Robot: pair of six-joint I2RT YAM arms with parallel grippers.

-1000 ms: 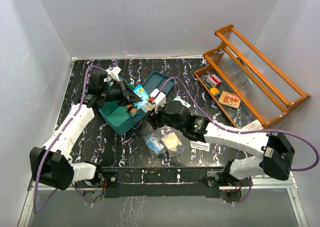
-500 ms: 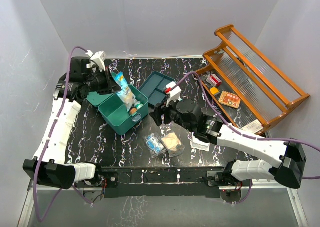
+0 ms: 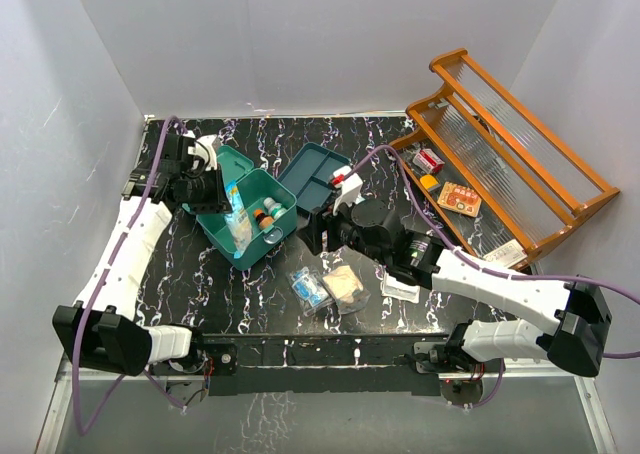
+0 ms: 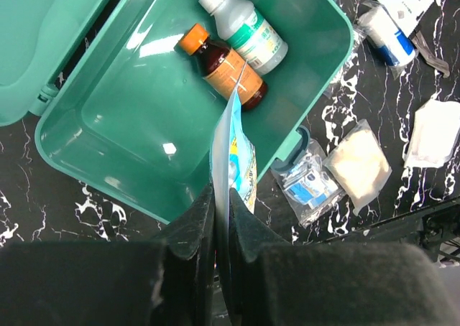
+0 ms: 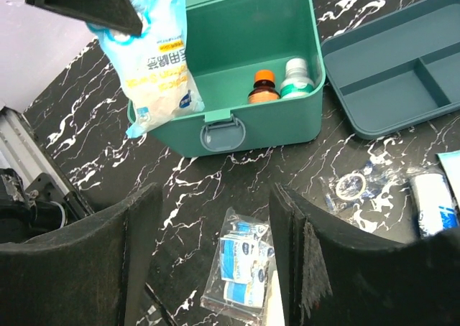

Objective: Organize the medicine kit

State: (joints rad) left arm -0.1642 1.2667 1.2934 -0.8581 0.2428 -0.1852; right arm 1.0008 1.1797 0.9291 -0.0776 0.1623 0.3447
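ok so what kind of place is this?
Likely a lab test cell, not a home: plain white walls box in a black marbled tabletop, left arm and right arm sit mounted at its near edge, and the medicine kit and orange rack look staged.

Lighting bright, even, from overhead. Specular glare on the medicine kit [image 4: 122,103] floor, left wrist view, centre. Glossy packet [image 5: 154,53] slightly overexposed, upper left, right wrist view. Soft shadows on tabletop [image 3: 200,274]. Near jaws blurred along both wrist views' lower edges.
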